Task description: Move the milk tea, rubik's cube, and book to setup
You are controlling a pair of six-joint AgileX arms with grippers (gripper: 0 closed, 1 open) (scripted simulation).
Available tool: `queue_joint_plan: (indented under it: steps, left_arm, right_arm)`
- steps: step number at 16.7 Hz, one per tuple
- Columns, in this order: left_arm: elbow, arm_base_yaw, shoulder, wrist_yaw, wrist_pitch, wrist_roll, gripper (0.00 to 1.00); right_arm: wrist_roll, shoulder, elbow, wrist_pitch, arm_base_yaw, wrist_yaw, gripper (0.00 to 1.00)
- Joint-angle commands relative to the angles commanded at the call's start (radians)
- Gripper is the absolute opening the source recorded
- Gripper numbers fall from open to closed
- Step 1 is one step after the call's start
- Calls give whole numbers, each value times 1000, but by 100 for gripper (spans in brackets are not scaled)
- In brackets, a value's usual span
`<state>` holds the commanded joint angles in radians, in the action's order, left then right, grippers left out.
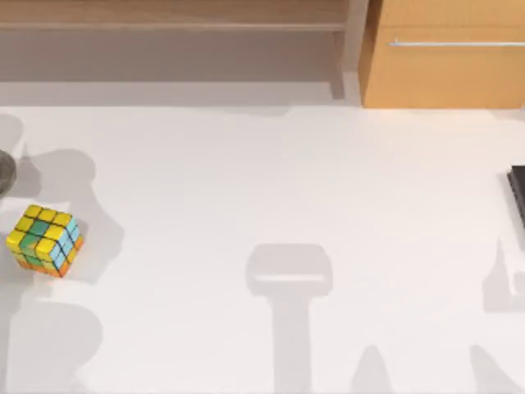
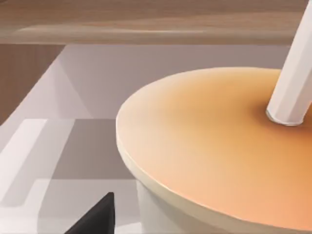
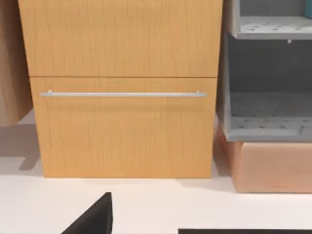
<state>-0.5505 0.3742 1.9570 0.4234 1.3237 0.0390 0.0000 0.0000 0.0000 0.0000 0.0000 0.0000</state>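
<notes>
The rubik's cube (image 1: 45, 240) rests on the white table near its left edge, mostly yellow on top with green, light blue and orange stickers. In the left wrist view the milk tea (image 2: 219, 151) looms very close, with a flat orange lid and a white straw (image 2: 295, 83). A dark finger (image 2: 95, 217) of my left gripper sits beside the cup. One dark finger (image 3: 92, 219) of my right gripper hangs over the table in front of a wooden drawer unit. A black flat edge (image 1: 518, 197) at the table's right border may be the book; I cannot tell.
A wooden drawer cabinet (image 1: 447, 57) with a metal handle (image 3: 122, 94) stands at the back right. A grey shelf unit (image 3: 268, 73) on a wooden block is beside it. A wooden shelf (image 1: 172, 20) runs along the back. A dark grey thing (image 1: 5, 171) pokes in at the left edge.
</notes>
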Motion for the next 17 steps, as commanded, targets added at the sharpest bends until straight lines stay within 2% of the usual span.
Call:
queue_joint_plan:
  steps: [8, 17]
  left_arm:
    - [56, 17, -27, 19, 25, 2, 100]
    - [78, 36, -218, 35, -150, 4, 100]
  right_arm:
    - [0, 0, 0, 0, 0, 0, 100]
    - [0, 0, 0, 0, 0, 0, 100]
